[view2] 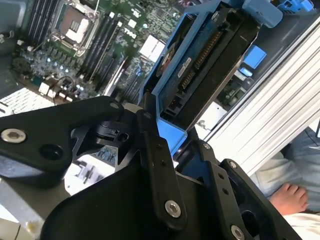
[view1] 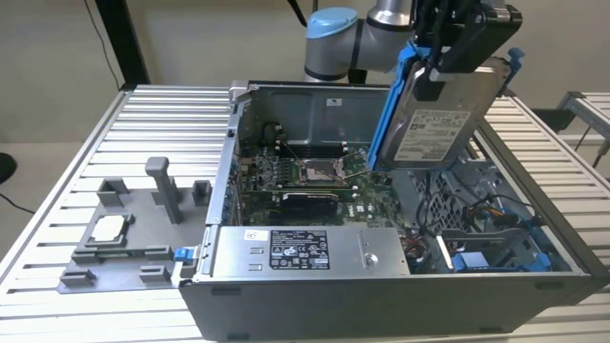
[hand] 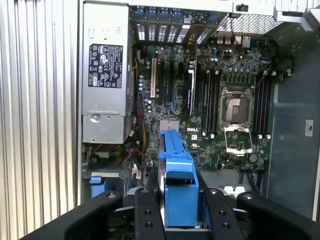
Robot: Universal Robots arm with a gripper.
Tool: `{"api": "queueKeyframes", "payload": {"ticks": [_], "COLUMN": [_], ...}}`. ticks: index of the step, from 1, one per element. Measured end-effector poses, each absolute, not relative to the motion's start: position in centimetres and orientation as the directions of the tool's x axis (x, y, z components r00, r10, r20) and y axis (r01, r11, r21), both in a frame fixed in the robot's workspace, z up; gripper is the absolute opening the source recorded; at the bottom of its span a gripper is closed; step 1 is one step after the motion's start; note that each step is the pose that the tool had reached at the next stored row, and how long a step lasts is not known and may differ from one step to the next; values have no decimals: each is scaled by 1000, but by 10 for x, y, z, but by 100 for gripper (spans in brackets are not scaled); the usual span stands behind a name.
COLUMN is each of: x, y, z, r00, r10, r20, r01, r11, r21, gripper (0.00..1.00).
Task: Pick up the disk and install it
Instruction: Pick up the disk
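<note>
Gripper: jaws clamped on the disk, gripping across the blue carrier near its upper end. In the first wrist view the two black fingers flank the blue carrier edge.

Disk position: lifted clear, hanging over the open computer case, toward its far side on the exterior view's right. Labelled face is toward the exterior camera. Long axis is steep, near upright, with the top leaning slightly to the exterior view's right. Connector end faces up toward the gripper.

Key relation: the drive cage, with its blue fittings, lies below the disk and nearer the camera. The motherboard and power supply sit toward the exterior view's left.

Judgement: pick-up done; disk not yet seated.

Person's foot beside the table.
</note>
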State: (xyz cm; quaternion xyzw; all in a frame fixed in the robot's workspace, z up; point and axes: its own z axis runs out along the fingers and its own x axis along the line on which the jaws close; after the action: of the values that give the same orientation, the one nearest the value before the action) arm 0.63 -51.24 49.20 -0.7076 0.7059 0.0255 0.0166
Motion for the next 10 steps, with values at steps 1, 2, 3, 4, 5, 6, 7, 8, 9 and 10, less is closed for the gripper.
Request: {"api": "queueKeyframes", "payload": {"ticks": [1, 2, 3, 4, 5, 6, 7, 8, 9, 10], "x": [7, 7, 7, 7, 7, 7, 7, 7, 7, 7], "y": [-515, -517, -519, -521, -523, -524, -524, -525, -525, -526], "z": [492, 492, 492, 491, 491, 491, 490, 489, 488, 488], "r00": [1, 1, -1, -2, -5, -12, -19, -27, -34, -42], "r10": [-998, -998, -998, -998, -998, -998, -998, -998, -998, -997], "r20": [-60, -60, -60, -59, -59, -60, -60, -60, -60, -59], "r01": [-1000, -1000, -1000, -1000, -1000, -1000, -1000, -1000, -999, -999], "r11": [-2, -1, 0, 2, 4, 12, 19, 26, 34, 41], "r21": [13, 13, 13, 13, 13, 12, 12, 13, 13, 13], "gripper": [0, 0, 0, 0, 0, 0, 0, 0, 0, 0]}}
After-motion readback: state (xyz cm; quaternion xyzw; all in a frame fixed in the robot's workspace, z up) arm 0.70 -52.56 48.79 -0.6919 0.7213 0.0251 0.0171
